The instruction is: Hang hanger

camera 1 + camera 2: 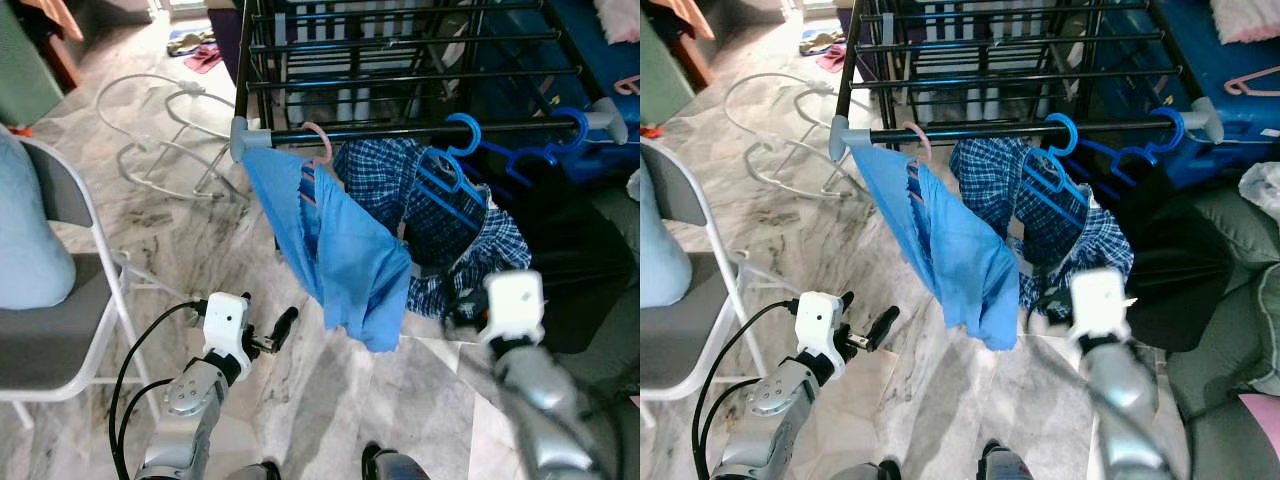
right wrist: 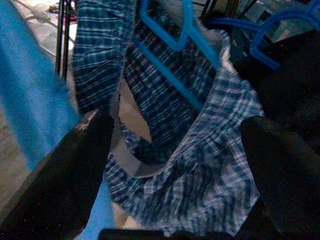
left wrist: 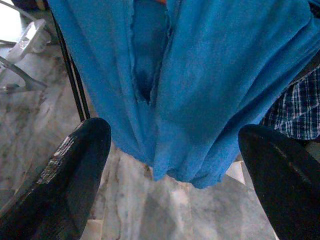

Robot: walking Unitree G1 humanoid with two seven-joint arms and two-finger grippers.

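Here a black drying rack (image 1: pixel 400 60) stands on the marble floor (image 1: pixel 200 230), and its front rail (image 1: pixel 400 130) carries several garments. A bright blue garment (image 1: pixel 340 250) hangs from a pink hanger (image 1: pixel 320 140) near the rail's left end. Just beside it a blue checked shirt (image 1: pixel 400 190) droops half off a blue hanger (image 1: pixel 455 165), whose hook sits over the rail. Another blue hanger (image 1: pixel 545 145) holds a dark garment (image 1: pixel 560 240) further right. The left gripper (image 1: pixel 268 338) hovers low before the blue cloth, fingers (image 3: pixel 55 185) wide apart and empty. The right gripper (image 2: pixel 175 165) faces the checked shirt, fingers spread, gripping nothing. A white-framed chair (image 1: pixel 70 330) stands at the left.
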